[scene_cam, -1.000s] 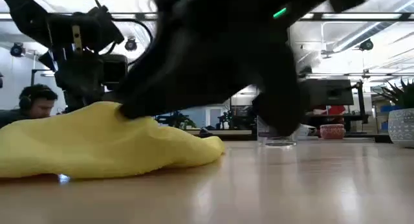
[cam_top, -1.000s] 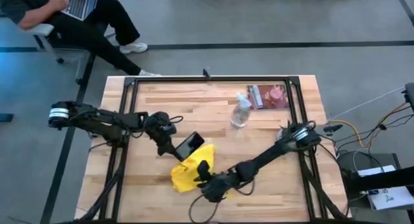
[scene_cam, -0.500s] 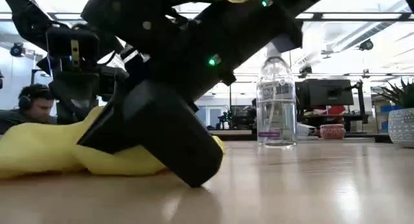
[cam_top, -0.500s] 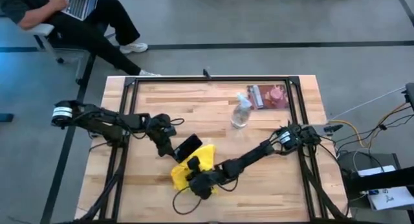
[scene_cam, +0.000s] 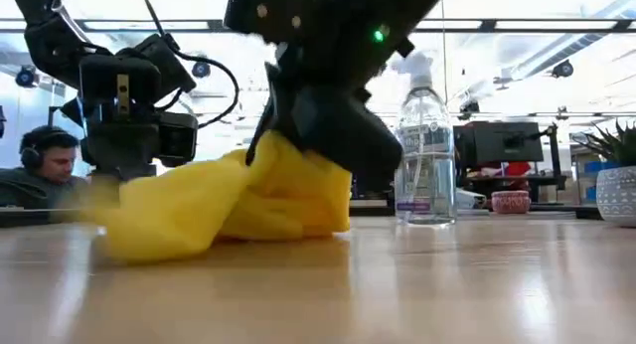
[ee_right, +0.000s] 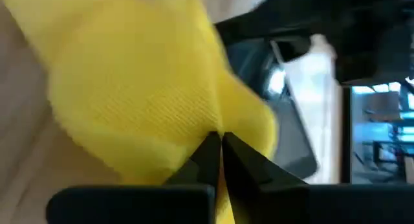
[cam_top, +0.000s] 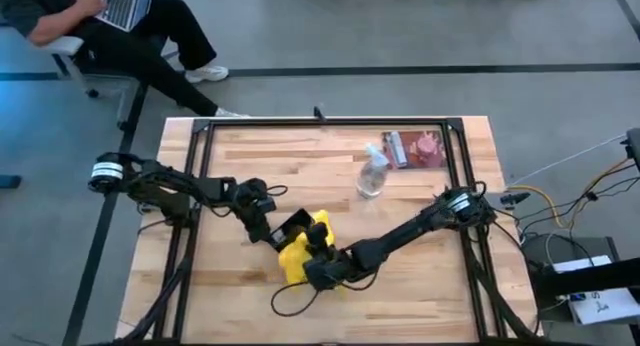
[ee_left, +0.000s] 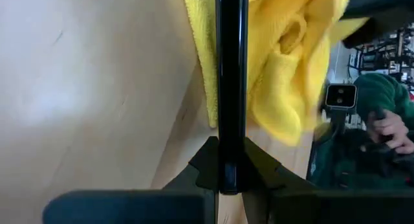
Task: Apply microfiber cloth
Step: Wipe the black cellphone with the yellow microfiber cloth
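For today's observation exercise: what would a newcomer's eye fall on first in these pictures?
First, the bright yellow microfiber cloth, bunched near the middle of the table, with the right gripper pinching it. Next, the black phone that the left gripper holds on edge against the cloth. Behind stands a clear spray bottle.

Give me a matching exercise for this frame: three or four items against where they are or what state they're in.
Items:
1. microfiber cloth
2. phone
3. spray bottle
4. left gripper

States:
A. standing upright on the table, untouched
B. bunched up, pinched by the right gripper
C. shut on the phone's edge
D. held on edge beside the cloth

Pairs: 1-B, 2-D, 3-A, 4-C
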Controlling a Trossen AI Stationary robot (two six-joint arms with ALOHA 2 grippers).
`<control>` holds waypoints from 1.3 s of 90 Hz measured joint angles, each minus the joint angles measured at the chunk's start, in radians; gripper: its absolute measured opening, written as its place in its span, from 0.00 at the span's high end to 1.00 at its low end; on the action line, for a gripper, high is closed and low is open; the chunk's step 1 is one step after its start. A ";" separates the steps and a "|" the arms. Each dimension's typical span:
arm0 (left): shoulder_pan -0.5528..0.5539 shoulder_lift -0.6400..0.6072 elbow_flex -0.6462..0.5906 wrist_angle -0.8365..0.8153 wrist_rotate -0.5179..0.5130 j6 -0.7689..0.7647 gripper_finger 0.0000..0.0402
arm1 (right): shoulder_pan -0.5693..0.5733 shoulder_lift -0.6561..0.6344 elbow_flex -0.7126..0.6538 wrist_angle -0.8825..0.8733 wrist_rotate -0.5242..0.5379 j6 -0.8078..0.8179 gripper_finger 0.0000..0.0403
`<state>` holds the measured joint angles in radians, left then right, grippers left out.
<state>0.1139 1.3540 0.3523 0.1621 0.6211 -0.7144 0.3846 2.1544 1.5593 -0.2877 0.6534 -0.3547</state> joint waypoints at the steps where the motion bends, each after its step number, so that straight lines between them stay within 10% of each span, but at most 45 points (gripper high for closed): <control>1: 0.000 0.001 0.000 0.003 -0.001 0.002 0.96 | -0.003 0.000 0.000 0.013 -0.001 0.001 1.00; 20: -0.030 0.014 -0.002 0.039 -0.022 0.024 0.96 | -0.049 0.052 -0.007 0.185 0.004 -0.044 1.00; 53: -0.114 0.020 -0.008 0.081 -0.066 0.058 0.96 | 0.011 -0.023 -0.010 -0.027 -0.128 -0.008 1.00; 69: -0.142 0.019 -0.008 0.096 -0.113 0.078 0.96 | 0.003 -0.024 -0.009 0.008 -0.335 0.066 0.99; 117: -0.170 0.019 -0.010 0.137 -0.174 0.044 0.96 | -0.075 0.092 -0.008 0.119 -0.378 0.233 0.64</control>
<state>-0.0563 1.3731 0.3424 0.2989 0.4472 -0.6707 0.3099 2.2467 1.5514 -0.1684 0.2757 -0.1219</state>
